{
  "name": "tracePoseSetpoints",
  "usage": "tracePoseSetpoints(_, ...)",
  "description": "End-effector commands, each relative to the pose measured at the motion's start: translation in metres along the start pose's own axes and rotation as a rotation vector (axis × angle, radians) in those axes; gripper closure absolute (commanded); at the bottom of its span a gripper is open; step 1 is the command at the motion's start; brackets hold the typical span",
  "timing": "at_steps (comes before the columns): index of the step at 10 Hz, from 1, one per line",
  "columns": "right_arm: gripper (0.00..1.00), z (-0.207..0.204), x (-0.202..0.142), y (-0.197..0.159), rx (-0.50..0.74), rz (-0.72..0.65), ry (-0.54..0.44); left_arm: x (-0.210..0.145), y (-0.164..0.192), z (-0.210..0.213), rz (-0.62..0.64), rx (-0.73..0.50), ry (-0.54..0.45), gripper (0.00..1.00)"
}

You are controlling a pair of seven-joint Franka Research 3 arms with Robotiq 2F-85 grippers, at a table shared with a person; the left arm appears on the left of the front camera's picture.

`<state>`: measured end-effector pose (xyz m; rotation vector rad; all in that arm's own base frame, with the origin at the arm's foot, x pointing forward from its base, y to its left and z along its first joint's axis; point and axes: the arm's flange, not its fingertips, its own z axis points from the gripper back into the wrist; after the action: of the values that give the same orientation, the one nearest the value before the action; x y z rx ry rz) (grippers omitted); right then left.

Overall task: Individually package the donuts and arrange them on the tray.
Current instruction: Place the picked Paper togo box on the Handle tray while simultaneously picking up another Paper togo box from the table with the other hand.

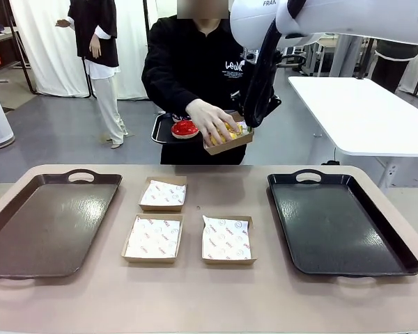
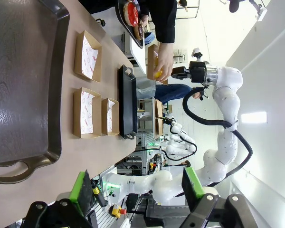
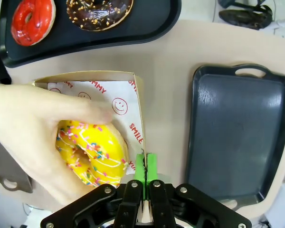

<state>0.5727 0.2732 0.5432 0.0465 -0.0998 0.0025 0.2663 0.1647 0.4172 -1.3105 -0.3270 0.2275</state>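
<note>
- The right tool [image 3: 146,160] is clamped on just the thin side wall of the box [image 3: 92,85], held up off the table. As the person's hand [image 3: 33,133] presses the yellow donut [image 3: 92,154] in, the cardboard could buckle or slip free.
- A tilting box might tip the donut out.
- The left tool [image 2: 137,187] hangs over the table, fingers apart, clear of trouble.

Smooth, matt beige table [image 1: 195,299]. The brown left tray [image 1: 49,223] and black right tray [image 1: 334,229] both have a reflective sheen. The box [image 3: 109,95] is brown cardboard lined with white printed paper. Glossy-glazed red donut [image 3: 33,19] and sprinkled yellow donut [image 3: 92,154].
</note>
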Motion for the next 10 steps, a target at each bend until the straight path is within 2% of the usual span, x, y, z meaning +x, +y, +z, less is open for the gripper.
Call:
tracePoseSetpoints(1,1.0,-0.002,-0.004,-0.002,-0.001,-0.005,0.005,0.0,-0.002,0.001,0.001,-0.014,-0.009,0.0)
tracePoseSetpoints(8,1.0,-0.002,-0.004,-0.002,-0.001,-0.005,0.005,0.0,-0.002,0.001,0.001,-0.014,-0.009,0.0)
tracePoseSetpoints(10,0.99,0.0,0.0,0.0,0.0,0.0,0.001,0.001,-0.01,-0.004,-0.035,0.029,0.02,0.0)
